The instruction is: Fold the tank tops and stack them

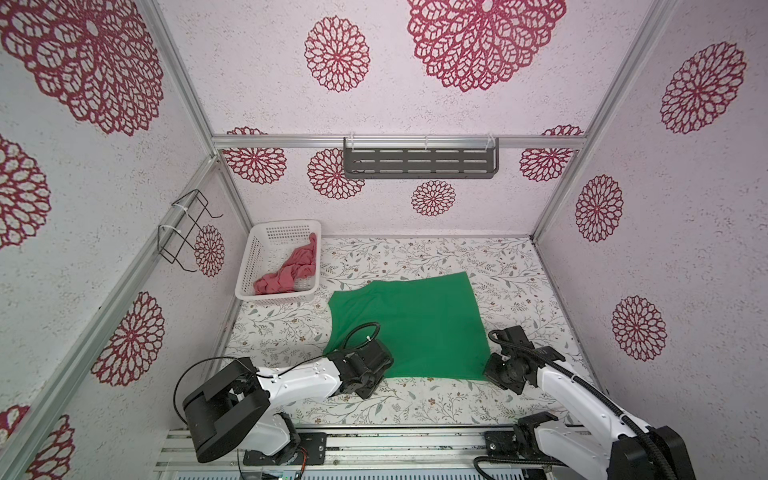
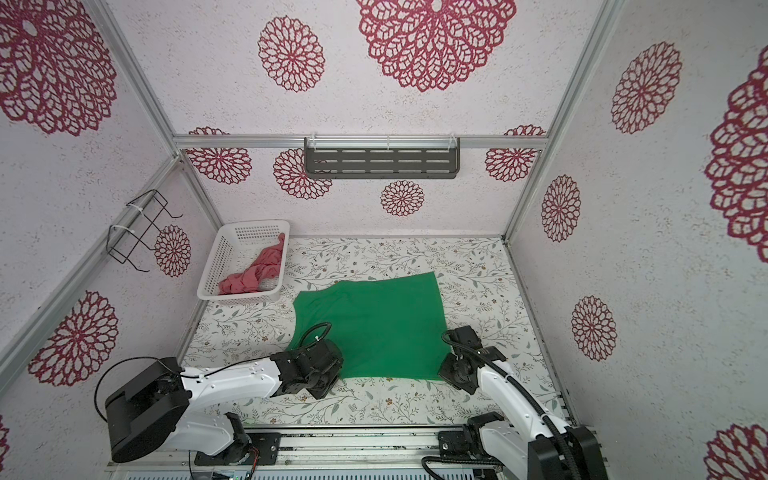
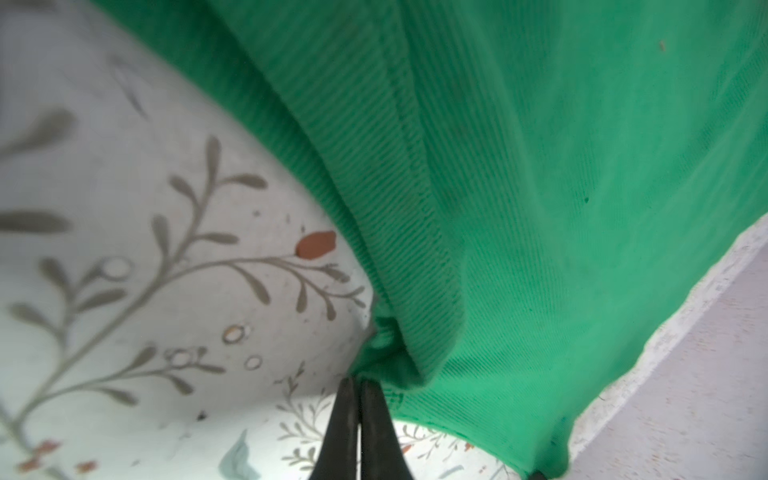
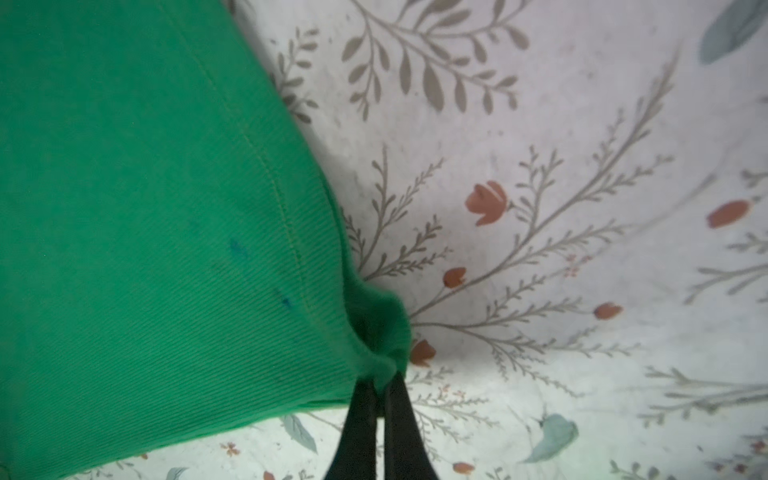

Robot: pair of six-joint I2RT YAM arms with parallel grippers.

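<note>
Pinching the green tank top [image 1: 409,328] at its two near corners. With the left hand [image 3: 358,384], clenched on the near left corner: dark fingers [image 3: 343,424] pressed together on a small bunched fold, clear in the left wrist view. With the right hand [image 4: 380,386], clenched on the near right corner the same way, a knot of ribbed cloth gathered at the tips in the right wrist view. Cannot make out either grip from above: fingertips hidden in both top views under the black wrist blocks [image 1: 365,365] at the cloth's near edge. Cannot tell from any view whether the pinched corners are off the bench [image 1: 415,257].

Only from above: the whole green top, spread almost flat about mid-bench, far left edge cut in a curve, other edges straight. Only from above too: the pink-red tank top [image 1: 291,272], crumpled inside the white basket [image 1: 278,296] at the far left of the bench, one end trailing up the basket's right wall; basket near the green top's far left corner, not touching it. Likewise a grey slotted shelf [image 1: 419,162] on the back wall and a black wire rack [image 1: 183,232] on the left wall.

Only up close: fine ribbing, a stitched seam along the edge, and a few small dark specks on the green cloth in the right wrist view.
</note>
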